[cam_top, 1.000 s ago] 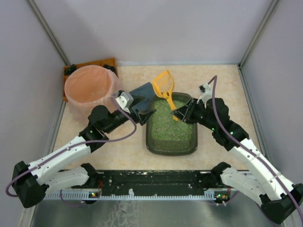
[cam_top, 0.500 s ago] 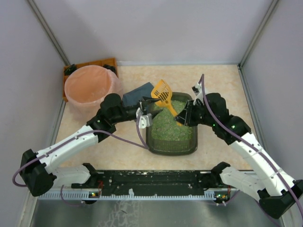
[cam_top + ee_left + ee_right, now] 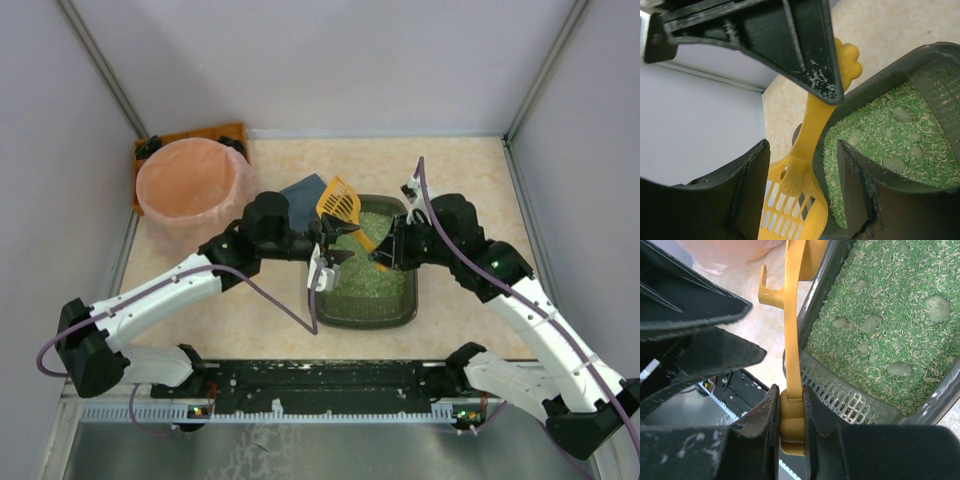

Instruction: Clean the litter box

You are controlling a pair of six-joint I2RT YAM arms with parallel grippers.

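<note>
L arm has swung further right since 0.5 s ago; left pincer [image 3: 326,252] now sits over the left rim of the dark grey-green rectangular plastic litter box [image 3: 362,320], covering more of the dark blue flat item [image 3: 300,188]. Box sits at frame centre on the beige tabletop [image 3: 460,180], filled w/ green granules and grey-green clumps. Left pincer [image 3: 800,150] is spread wide and grips nothing. Right pincer [image 3: 791,407] is clamped on the handle of the yellow slotted plastic scoop [image 3: 340,200], w/ the scoop head at the box's upper-left corner. Round pink plastic bucket [image 3: 185,185] is upper left, in front of the orange-brown tray [image 3: 195,134].
</note>
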